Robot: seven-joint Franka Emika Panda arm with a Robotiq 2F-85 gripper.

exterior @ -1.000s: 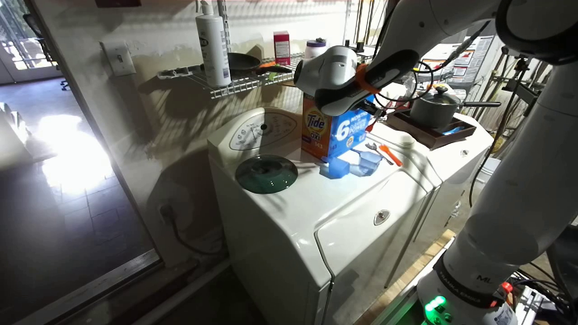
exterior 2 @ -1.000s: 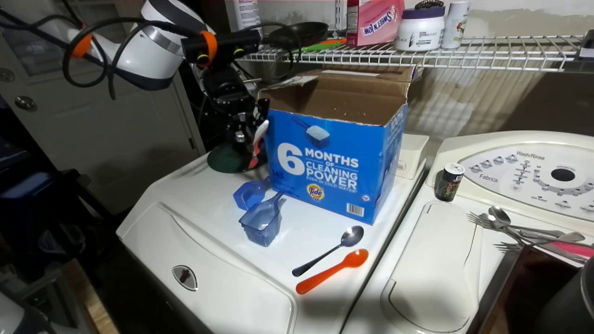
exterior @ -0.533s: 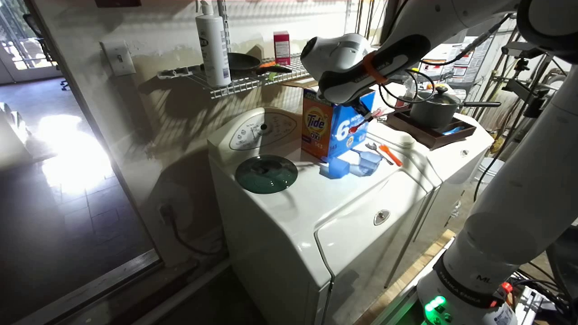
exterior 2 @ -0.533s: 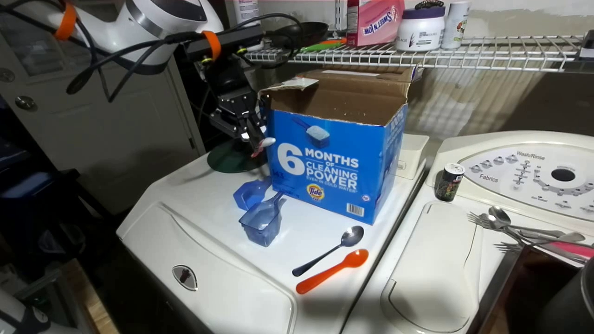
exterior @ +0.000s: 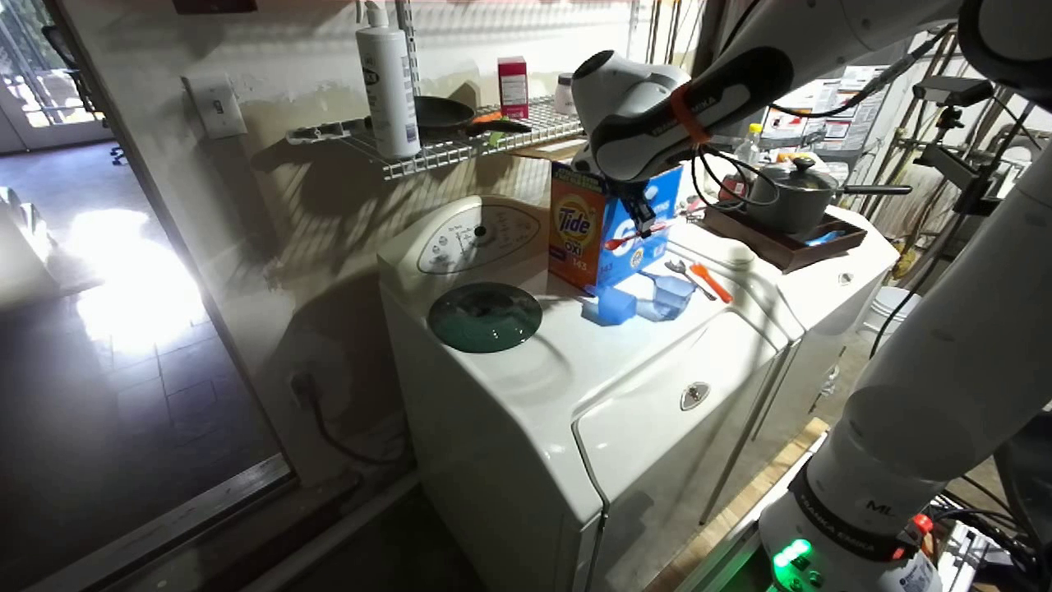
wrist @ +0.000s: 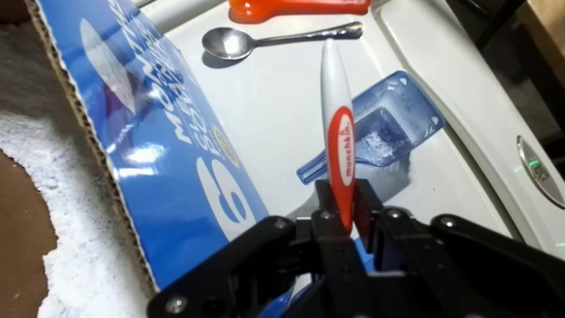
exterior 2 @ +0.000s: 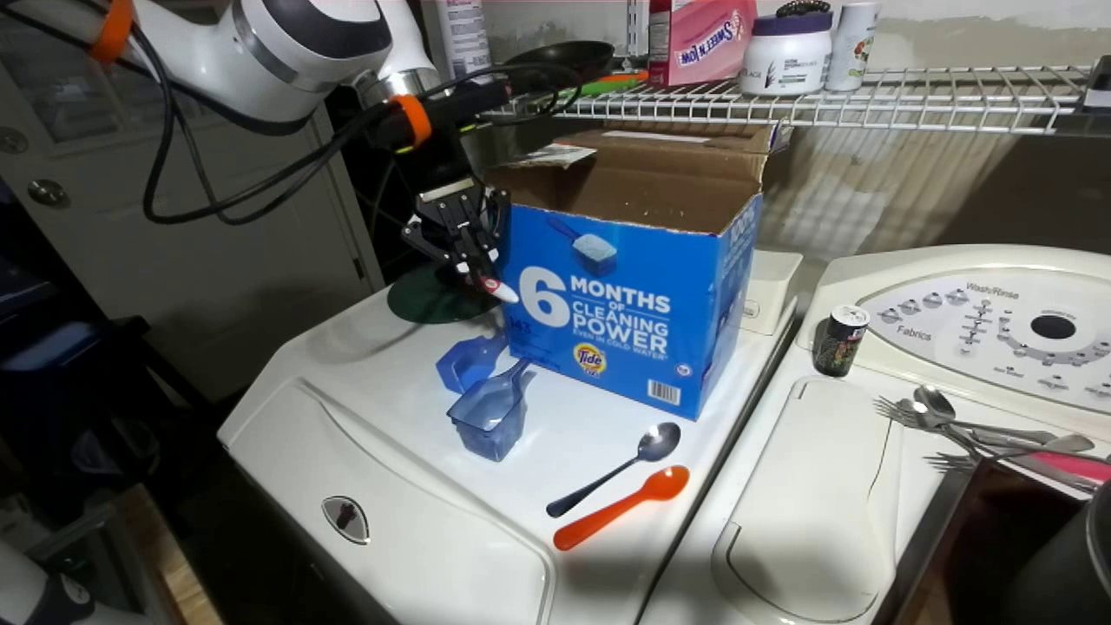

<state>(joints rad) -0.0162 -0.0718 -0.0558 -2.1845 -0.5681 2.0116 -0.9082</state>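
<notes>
My gripper (wrist: 343, 194) is shut on a spoon (wrist: 337, 84), whose white and red handle points away from the jaws. The spoon's red head (exterior: 614, 244) shows in an exterior view. Right beside the gripper (exterior 2: 479, 276) stands an open blue and orange detergent box (exterior 2: 625, 304), with white powder (wrist: 88, 256) inside. Beneath, on the white machine top, lie a clear blue scoop (wrist: 399, 104) with a little powder and a bluer scoop (exterior 2: 466, 365). A metal spoon (wrist: 227, 43) and an orange spoon (wrist: 300, 6) lie side by side further off.
A dark green round lid (exterior: 485, 316) rests on the same machine. Overhead, a wire shelf (exterior 2: 937, 108) carries a jar, a pink box and a pan. On the neighbouring machine are a can (exterior 2: 840, 341), cutlery (exterior 2: 972, 425) and a pot (exterior: 791, 201) in a brown tray.
The gripper has turned and shifted slightly along the box with the spoon held. The spoon has swung from near upright to a slant, its white end now by the box's front.
</notes>
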